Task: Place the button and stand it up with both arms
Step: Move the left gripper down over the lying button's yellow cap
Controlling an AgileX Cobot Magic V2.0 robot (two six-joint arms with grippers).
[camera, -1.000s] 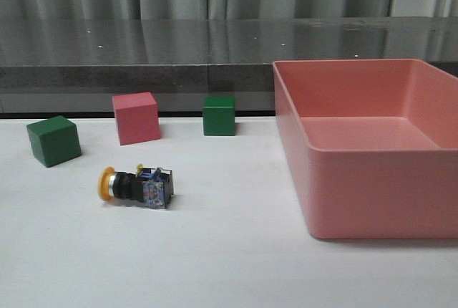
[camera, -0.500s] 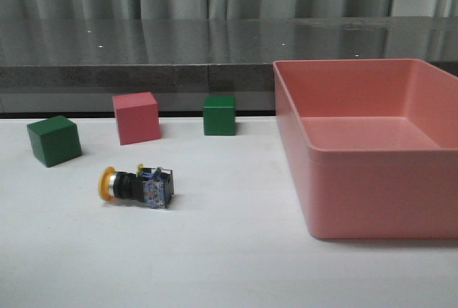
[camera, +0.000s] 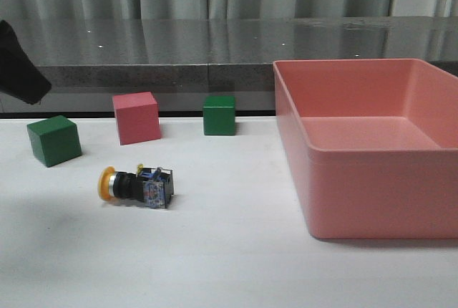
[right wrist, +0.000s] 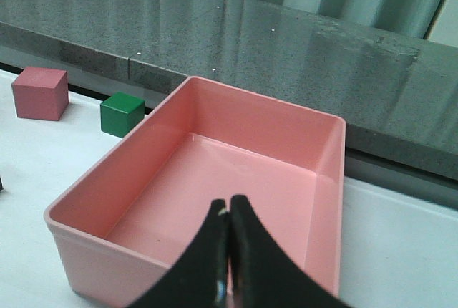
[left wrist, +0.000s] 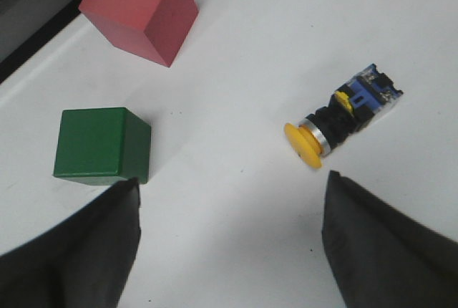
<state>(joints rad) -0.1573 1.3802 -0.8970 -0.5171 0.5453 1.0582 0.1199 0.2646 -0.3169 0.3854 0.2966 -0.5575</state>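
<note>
The button point(camera: 136, 185) lies on its side on the white table, yellow cap to the left, clear-blue block to the right. It also shows in the left wrist view point(left wrist: 342, 115). My left gripper point(left wrist: 232, 186) is open and empty, hanging above the table to the left of the button and the cubes. In the front view only a black part of the left arm point(camera: 18, 71) shows at the left edge. My right gripper point(right wrist: 229, 208) is shut and empty, above the pink bin point(right wrist: 315, 186); it does not show in the front view.
A pink bin point(camera: 358, 154) stands at the right. A green cube point(camera: 54, 140), a pink cube point(camera: 136, 117) and a second green cube point(camera: 218, 114) stand behind the button. A dark counter ledge point(camera: 143, 71) runs along the back.
A black part of the left arm has come into the front view at the left edge. The button and cubes have not moved.
</note>
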